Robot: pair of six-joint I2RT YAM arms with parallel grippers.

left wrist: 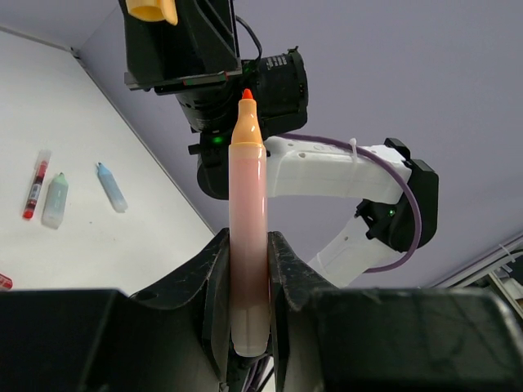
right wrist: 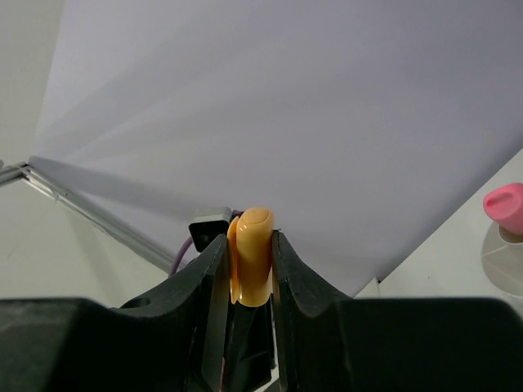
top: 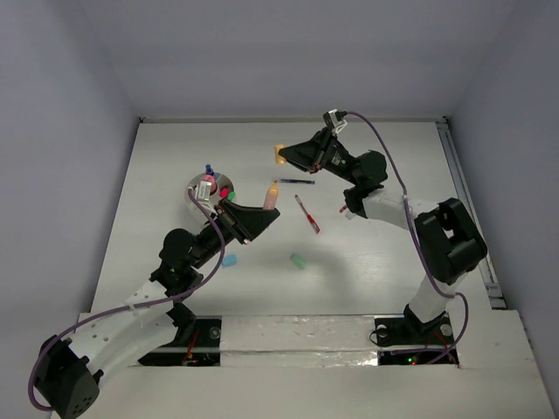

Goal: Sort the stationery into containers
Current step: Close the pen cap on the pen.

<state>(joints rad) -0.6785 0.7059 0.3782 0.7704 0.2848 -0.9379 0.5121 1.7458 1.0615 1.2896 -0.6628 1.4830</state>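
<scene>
Presently, on view:

- Orange marker (left wrist: pixel 248 237): uncapped and upright, clenched in the left jaws above the table (top: pixel 166 148), to the right of the white cup (top: pixel 224 181). Its lower end is in view in front of the jaws.
- Orange cap (right wrist: pixel 252 257): pinched in the right jaws, near the marker's tip but apart from it. Its base is hidden.
- White cup: holds a pink marker (right wrist: pixel 505 208) and a blue-topped marker (top: pixel 209 170), barrels hidden inside. In the right wrist view the frame edge cuts off both the cup and the pink marker.
- Loose on the table, well apart: black pen (top: pixel 297 181), red pen (top: pixel 307 215), light-blue marker (top: pixel 230 260), mint marker (top: pixel 299 261).
- Red item (left wrist: pixel 3 282): cut off at the frame edge, identity unclear.
- Open table surface runs along the left wall and far edge.
</scene>
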